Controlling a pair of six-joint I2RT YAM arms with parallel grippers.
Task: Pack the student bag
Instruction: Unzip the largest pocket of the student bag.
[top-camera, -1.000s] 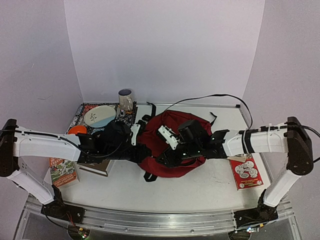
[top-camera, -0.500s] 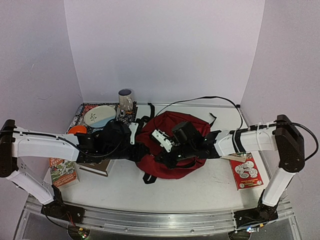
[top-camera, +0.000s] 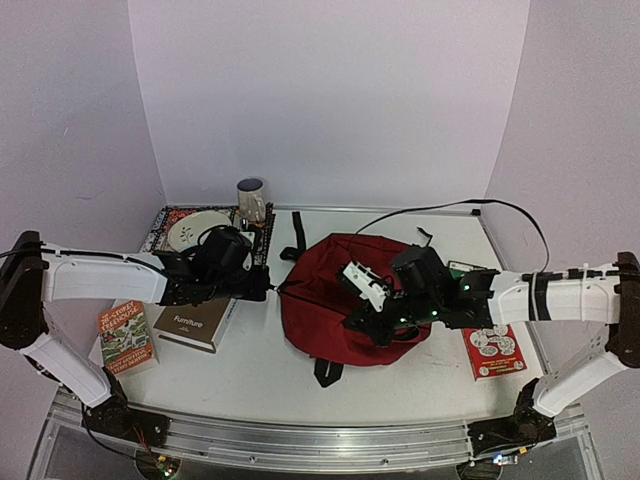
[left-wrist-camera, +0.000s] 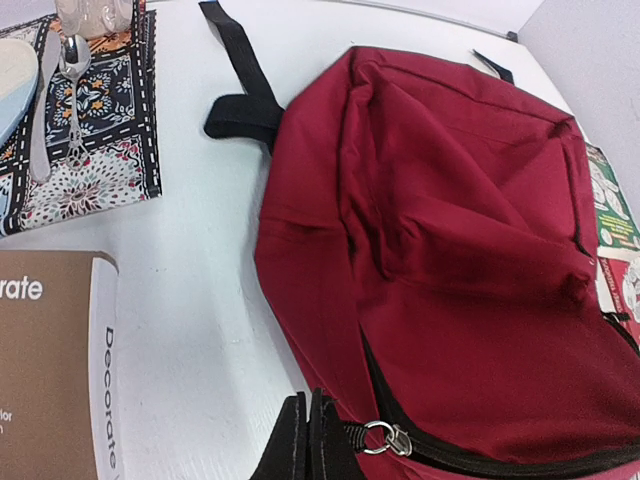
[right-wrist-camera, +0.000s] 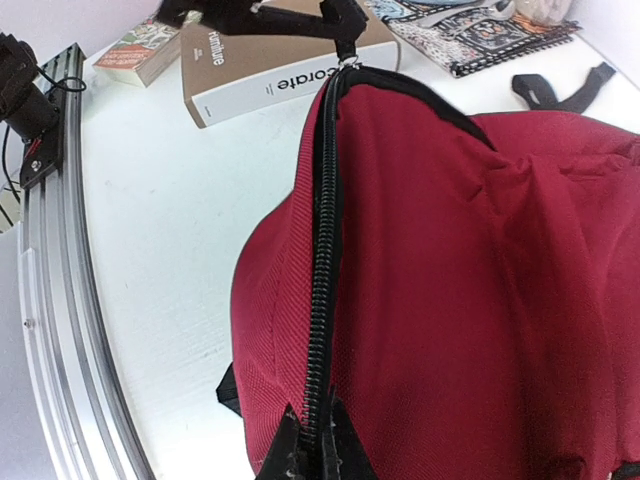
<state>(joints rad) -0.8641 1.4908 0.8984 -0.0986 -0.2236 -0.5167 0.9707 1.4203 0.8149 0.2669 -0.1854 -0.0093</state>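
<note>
Nearest, along the front edge of the bench (top-camera: 260, 372), runs an aluminium rail (right-wrist-camera: 55, 300); the right wrist view shows it close up. Just behind it, toward the near left corner, a paperback (top-camera: 125, 338) lies beside a brown hardback (top-camera: 195, 325). The overhead view reads "Furniture" on the hardback, while the left wrist view catches "Decorate" on its spine. Near the right edge lies a red booklet (top-camera: 490, 350), of which only a sliver enters the left wrist view.

The student bag (top-camera: 330, 300) lies flat in the middle of the bench, a little right of centre. From above, the right tool (top-camera: 368, 322) sits over the bag's near right part, its tips hard to make out. The right wrist view shows them pressed together, pinching the bag's fabric at the near end of the black zip (right-wrist-camera: 322, 250). That view also looks along the zip to the left tool (right-wrist-camera: 343, 35) at the bag's left edge. The left wrist view shows that tool's tips pressed together on the tab of the zip pull (left-wrist-camera: 385, 437), whose metal ring hangs just beside them.

Farther off, a black strap (top-camera: 295, 235) trails from the bag toward the far edge. At the far left corner a patterned placemat (top-camera: 160, 222) carries a pale plate (top-camera: 197, 230) and a mug (top-camera: 250, 200). The left wrist view reveals a spoon (left-wrist-camera: 70, 60) on the mat beside the plate.
</note>
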